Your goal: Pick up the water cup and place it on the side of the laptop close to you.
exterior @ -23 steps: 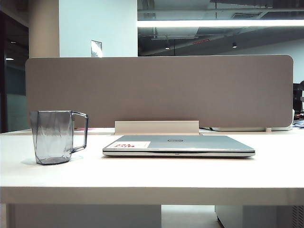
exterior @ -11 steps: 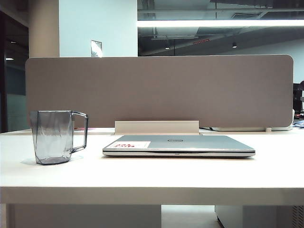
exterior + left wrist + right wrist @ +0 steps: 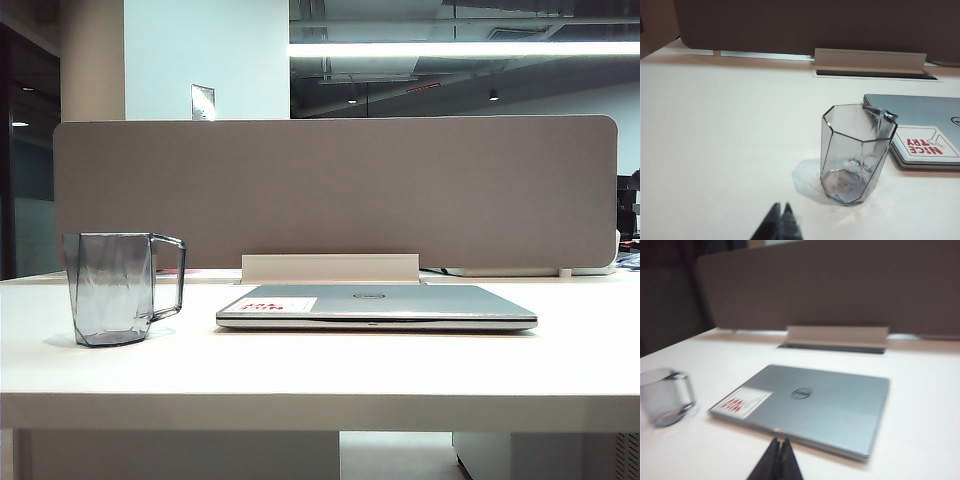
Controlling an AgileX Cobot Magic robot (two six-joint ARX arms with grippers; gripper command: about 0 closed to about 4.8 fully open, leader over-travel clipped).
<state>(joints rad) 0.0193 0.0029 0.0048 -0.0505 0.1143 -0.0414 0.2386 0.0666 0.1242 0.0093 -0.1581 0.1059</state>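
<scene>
The water cup (image 3: 110,288), a smoky-grey see-through mug with a loop handle, stands upright and empty on the white table left of the laptop (image 3: 375,306). The silver laptop lies closed, with a white sticker in red print on its lid. Neither arm shows in the exterior view. In the left wrist view my left gripper (image 3: 781,205) is shut with nothing in it, short of the cup (image 3: 856,152) and apart from it. In the right wrist view my right gripper (image 3: 779,440) is shut and empty, just short of the laptop's (image 3: 810,405) near edge; the cup (image 3: 665,396) stands off to the side.
A grey-brown partition screen (image 3: 335,190) runs along the far edge of the table (image 3: 320,370). A white cable-tray flap (image 3: 330,268) stands up behind the laptop. The table's front edge faces the exterior camera.
</scene>
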